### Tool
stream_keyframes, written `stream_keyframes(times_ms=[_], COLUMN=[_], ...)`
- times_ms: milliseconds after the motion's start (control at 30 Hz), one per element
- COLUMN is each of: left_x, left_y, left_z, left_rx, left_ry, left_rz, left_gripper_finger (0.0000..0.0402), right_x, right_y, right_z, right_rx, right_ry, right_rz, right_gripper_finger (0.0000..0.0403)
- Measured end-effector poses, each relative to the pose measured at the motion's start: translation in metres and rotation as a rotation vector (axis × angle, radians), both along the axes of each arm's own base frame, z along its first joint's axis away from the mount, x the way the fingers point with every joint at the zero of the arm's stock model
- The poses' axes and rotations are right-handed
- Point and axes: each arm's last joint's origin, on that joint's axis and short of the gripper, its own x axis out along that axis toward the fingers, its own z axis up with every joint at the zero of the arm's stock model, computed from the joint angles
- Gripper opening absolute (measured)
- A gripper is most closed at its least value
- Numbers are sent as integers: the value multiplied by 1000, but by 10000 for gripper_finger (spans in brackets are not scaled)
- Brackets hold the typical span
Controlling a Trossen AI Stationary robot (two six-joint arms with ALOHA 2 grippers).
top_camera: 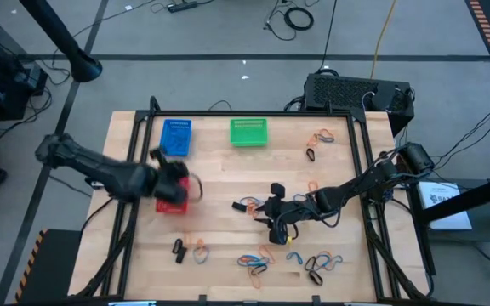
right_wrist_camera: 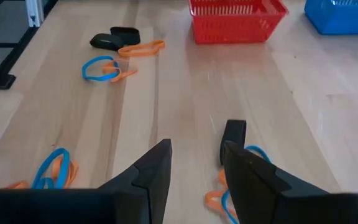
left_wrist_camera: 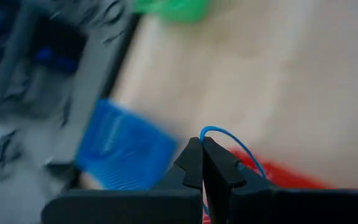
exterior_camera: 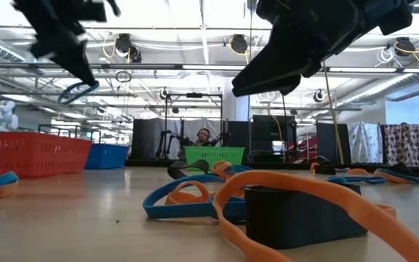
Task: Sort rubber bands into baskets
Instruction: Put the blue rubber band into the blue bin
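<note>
Left gripper (left_wrist_camera: 202, 149) is pinched shut on a thin blue rubber band (left_wrist_camera: 232, 142), holding it in the air over the left part of the table (top_camera: 228, 183), above the red basket (top_camera: 173, 202) and next to the blue basket (top_camera: 175, 137). Only a small curve of the band peeks out past the tips, so I cannot tell how much of it hangs below. Right gripper (right_wrist_camera: 194, 163) waits well above the middle of the table with its fingers apart and nothing between them, just by a black band (right_wrist_camera: 234, 137) and a blue and orange tangle. Rubber bands are very light, soft and floppy. They stretch and can stick to the fingers, so one may not drop off at once. It looks best to pinch one single strand where it lifts off the wood. More bands lie near the front edge and the far right corner, some tangled together. The green basket (top_camera: 248, 132) sits by the far edge. The left arm looks blurry in the high view, and it covers part of the red basket.
</note>
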Motion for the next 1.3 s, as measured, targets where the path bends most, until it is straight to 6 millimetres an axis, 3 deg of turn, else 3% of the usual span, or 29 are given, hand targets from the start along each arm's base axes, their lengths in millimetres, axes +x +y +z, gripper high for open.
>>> stream_keyframes(times_ms=[167, 367, 633, 833, 967, 1300], left_x=[-14, -19, -24, -30, -28, -23], left_y=[60, 122, 191, 214, 217, 219], left_z=[-1, -15, -31, -56, -64, -44], left_rx=[-4, -105, -151, -219, -237, -249], left_ry=[63, 61, -8, 82, 133, 130], left_rz=[166, 240, 330, 416, 398, 416], left_gripper_finger=[0, 0, 0, 4, 33, 137], right_x=[0, 0, -1, -3, -4, -4], right_y=[0, 0, 0, -1, -1, -1], right_z=[0, 0, -1, -5, -6, -6], right_rx=[-12, -31, -53, -70, -73, -52], right_ry=[-2, -3, 14, 65, 74, 72], right_rz=[8, 19, 29, 31, 31, 18], right_gripper_finger=[139, 139, 139, 139, 139, 139])
